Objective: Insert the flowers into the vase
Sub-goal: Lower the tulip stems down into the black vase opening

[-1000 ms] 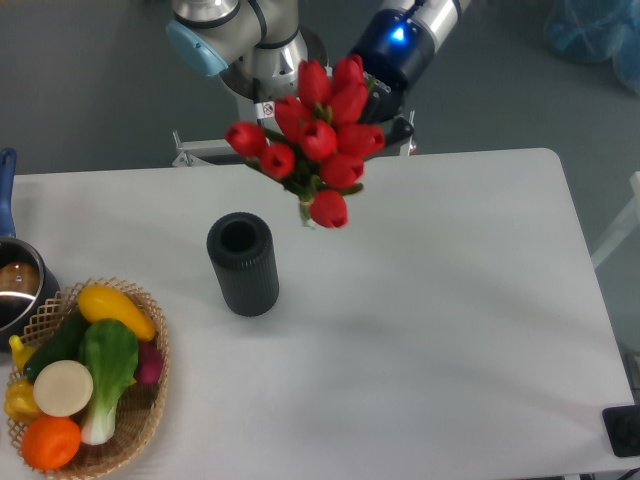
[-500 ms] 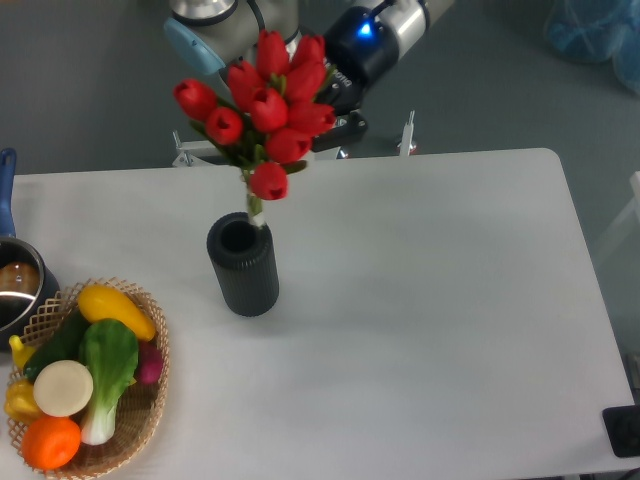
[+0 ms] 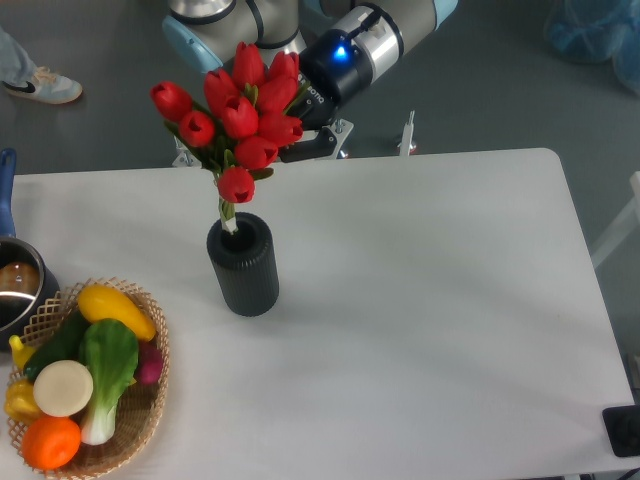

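The flowers (image 3: 232, 112) are a bunch of red tulips with green leaves, held upright over the vase (image 3: 242, 264). Their pale stems (image 3: 228, 218) reach down into the vase's round mouth. The vase is dark, ribbed and cylindrical and stands on the white table, left of centre. My gripper (image 3: 300, 135) is behind and to the right of the blooms, largely hidden by them. It appears to hold the bunch, and a black finger shows just right of the blooms.
A wicker basket (image 3: 140, 420) with toy vegetables sits at the front left corner. A metal pot (image 3: 15, 285) with a blue handle is at the left edge. A black object (image 3: 622, 430) lies at the front right corner. The arm's base (image 3: 230, 30) is behind the table.
The bunch has moved left from beside the vase to right over it. The stems now enter the vase mouth. The arm has followed it left.
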Controlling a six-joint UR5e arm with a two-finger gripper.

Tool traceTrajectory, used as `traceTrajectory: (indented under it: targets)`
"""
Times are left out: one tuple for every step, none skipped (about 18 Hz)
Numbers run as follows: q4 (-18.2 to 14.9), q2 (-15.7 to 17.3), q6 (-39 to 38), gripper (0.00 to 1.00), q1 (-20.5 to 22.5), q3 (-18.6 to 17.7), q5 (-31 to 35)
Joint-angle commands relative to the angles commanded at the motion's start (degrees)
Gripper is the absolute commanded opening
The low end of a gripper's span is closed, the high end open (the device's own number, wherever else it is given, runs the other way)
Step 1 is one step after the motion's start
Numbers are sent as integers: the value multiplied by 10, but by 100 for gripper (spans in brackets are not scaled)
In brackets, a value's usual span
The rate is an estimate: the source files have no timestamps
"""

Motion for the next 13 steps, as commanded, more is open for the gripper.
traceTrajectory:
  targets:
    - [-1, 0, 2, 0, 1, -3, 0]
    - [-1, 0, 2, 0, 2, -4, 0]
    - [0, 1, 4, 0, 2, -8, 1]
    - [-1, 1, 3, 0, 2, -8, 1]
    - [0, 1, 3, 0, 2, -11, 2]
    - [0, 2, 4, 0, 3, -11, 2]
    - [-1, 2, 4, 0, 4, -12, 3]
    - [0, 3, 4, 0, 4, -15, 3]
    - [1, 3, 6, 0, 4, -18, 4]
    - [1, 3, 11, 0, 4, -24, 4]
    - [1, 3, 19, 0, 3, -31, 4]
    - [1, 3, 32, 0, 3, -38, 5]
    - [1, 3, 43, 0, 4, -46, 5]
